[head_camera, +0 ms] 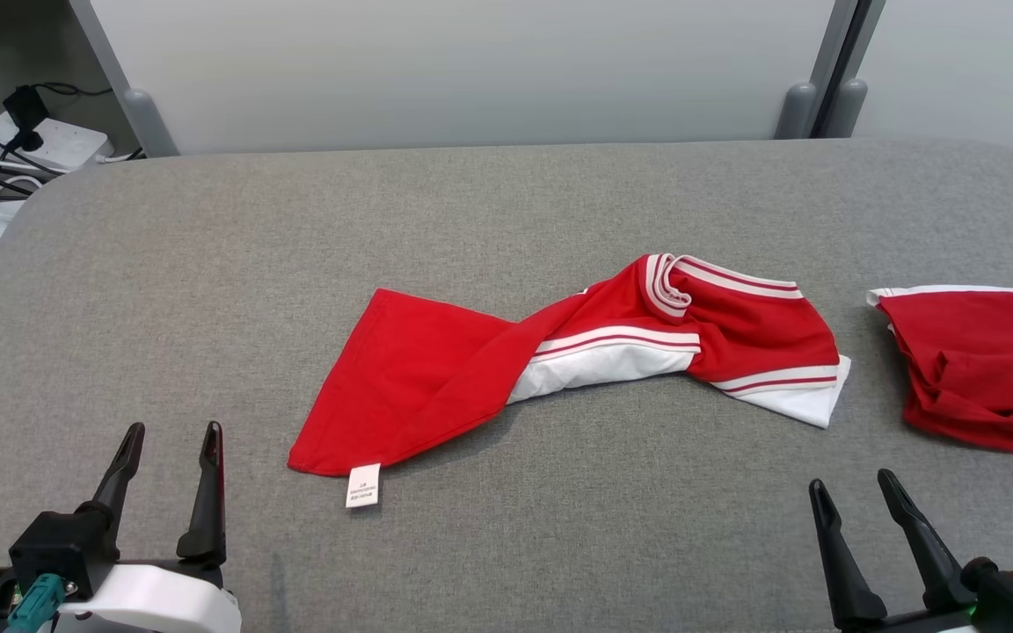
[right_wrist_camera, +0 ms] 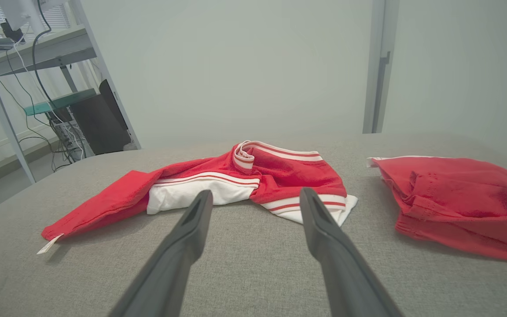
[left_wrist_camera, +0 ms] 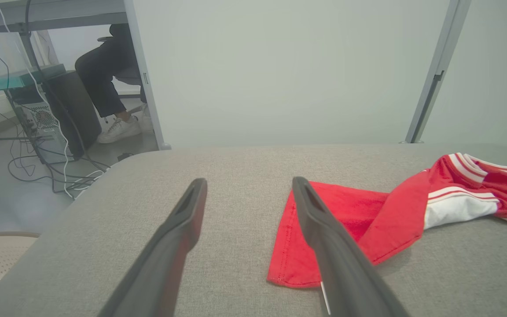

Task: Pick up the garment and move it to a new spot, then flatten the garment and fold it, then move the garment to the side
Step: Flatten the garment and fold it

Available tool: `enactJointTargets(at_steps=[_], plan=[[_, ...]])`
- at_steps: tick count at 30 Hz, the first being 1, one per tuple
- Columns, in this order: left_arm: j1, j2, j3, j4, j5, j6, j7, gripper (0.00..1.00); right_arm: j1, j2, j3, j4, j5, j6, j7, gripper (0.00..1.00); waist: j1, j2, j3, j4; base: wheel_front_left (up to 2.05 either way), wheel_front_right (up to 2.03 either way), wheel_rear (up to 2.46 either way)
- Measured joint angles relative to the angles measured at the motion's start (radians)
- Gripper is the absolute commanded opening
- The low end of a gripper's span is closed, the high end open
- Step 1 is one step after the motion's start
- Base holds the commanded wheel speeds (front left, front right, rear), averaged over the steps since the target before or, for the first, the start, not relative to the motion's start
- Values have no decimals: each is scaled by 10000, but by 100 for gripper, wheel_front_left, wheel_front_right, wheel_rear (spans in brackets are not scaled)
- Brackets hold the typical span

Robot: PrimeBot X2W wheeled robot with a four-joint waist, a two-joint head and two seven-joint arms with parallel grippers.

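Note:
A red garment (head_camera: 436,369) with white panels and striped trim lies twisted and crumpled in the middle of the grey table (head_camera: 207,290); a white label hangs from its near left corner. It also shows in the left wrist view (left_wrist_camera: 368,220) and the right wrist view (right_wrist_camera: 253,180). My left gripper (head_camera: 172,435) stands open at the near left, short of the garment's left end, nothing between its fingers. At the near right my right gripper (head_camera: 854,488) is open and holds nothing, just short of the garment's right end.
A second red garment (head_camera: 981,369), folded, lies at the table's right edge, also in the right wrist view (right_wrist_camera: 456,202). Behind the table stands a pale partition wall. Cables and a power strip (head_camera: 40,141) sit off the far left corner. A seated person's leg and shoe (left_wrist_camera: 117,123) show beyond.

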Motion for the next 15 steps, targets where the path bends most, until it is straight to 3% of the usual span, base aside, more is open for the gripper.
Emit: enactJointTargets(at_steps=[6, 15], plan=[[-21, -40, -42, -151, -25, 2, 4, 100, -715, -570, 483, 297, 35, 0, 159, 100, 0, 0, 269, 70, 0, 0, 0], [-723, -410, -366, -82, -69, -35, -96, 100, -3920, -2648, 2483, 2050, 679, 0, 1193, 100, 0, 0, 938, 492, 0, 0, 0]])
